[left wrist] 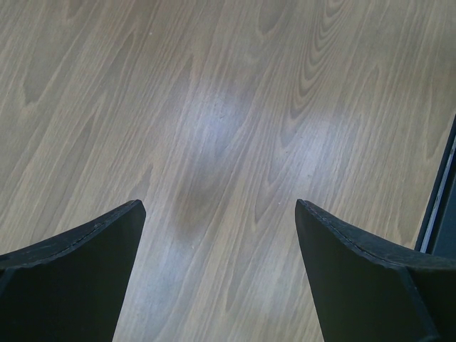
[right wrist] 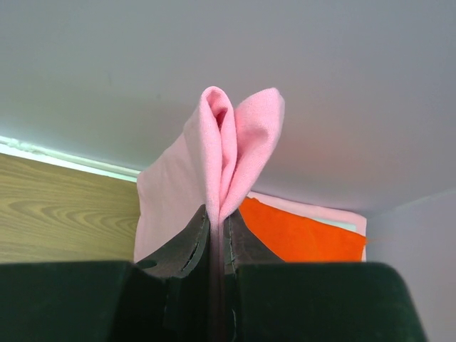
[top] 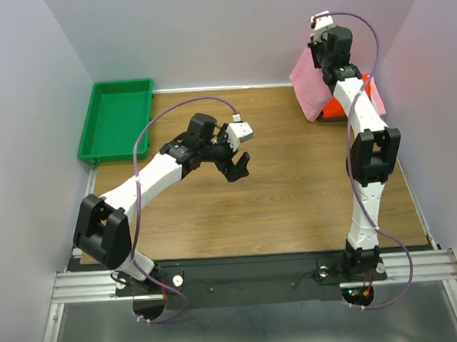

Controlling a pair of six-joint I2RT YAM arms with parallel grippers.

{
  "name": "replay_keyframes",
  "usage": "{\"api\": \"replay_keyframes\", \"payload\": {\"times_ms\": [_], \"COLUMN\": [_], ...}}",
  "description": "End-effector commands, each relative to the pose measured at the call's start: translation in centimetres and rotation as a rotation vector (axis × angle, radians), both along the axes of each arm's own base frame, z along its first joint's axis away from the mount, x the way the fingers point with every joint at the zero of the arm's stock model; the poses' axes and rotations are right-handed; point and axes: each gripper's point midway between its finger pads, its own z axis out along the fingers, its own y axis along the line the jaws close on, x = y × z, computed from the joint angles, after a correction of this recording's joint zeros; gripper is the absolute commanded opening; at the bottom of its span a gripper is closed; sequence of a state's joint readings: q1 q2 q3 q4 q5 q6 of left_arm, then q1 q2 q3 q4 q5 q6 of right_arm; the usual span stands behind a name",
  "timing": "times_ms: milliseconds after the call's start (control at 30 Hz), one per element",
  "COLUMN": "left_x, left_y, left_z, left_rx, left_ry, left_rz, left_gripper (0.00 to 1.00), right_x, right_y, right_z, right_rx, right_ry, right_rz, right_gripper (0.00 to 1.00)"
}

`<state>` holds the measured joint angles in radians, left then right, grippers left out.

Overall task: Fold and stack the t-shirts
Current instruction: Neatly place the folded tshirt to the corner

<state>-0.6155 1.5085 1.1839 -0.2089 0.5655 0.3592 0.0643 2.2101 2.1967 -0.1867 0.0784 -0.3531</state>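
Note:
My right gripper (top: 320, 57) is raised high at the back right corner, shut on a fold of the bubblegum pink t-shirt (top: 308, 89), which hangs down from it. In the right wrist view the pink t-shirt (right wrist: 224, 135) bulges up out of the closed right gripper (right wrist: 218, 214). Below lies the orange-red t-shirt (right wrist: 299, 231) (top: 334, 109), on a paler pink one (right wrist: 335, 211). Over the middle of the table my left gripper (top: 238, 169) hangs open; its wrist view shows the left gripper (left wrist: 219, 206) with only bare wood between the fingers.
A green plastic tray (top: 117, 119) sits at the back left corner with nothing in it. White walls close in the wooden table (top: 290, 183) at the back and on both sides. A black rail runs along the near edge.

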Motion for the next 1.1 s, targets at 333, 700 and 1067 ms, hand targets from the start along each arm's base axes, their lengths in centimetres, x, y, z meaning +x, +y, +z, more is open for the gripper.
{"api": "replay_keyframes", "payload": {"times_ms": [333, 700, 1067], "left_x": [0.3, 1.4, 1.2], "left_y": [0.3, 0.6, 0.5], "left_z": [1.9, 2.4, 2.2], "left_rx": [-0.036, -0.01, -0.008], "left_ry": [-0.063, -0.097, -0.07], "left_rz": [-0.016, -0.013, -0.025], "left_gripper": [0.99, 0.99, 0.99], "right_x": [-2.7, -1.8, -0.8], "right_y": [-2.7, -3.5, -8.1], "right_z": [12.7, 10.7, 8.3], "right_rx": [-0.048, -0.068, -0.163], "right_ry": [-0.247, -0.212, -0.166], "right_rz": [-0.01, -0.008, -0.042], "right_gripper": [0.01, 0.01, 0.01]}}
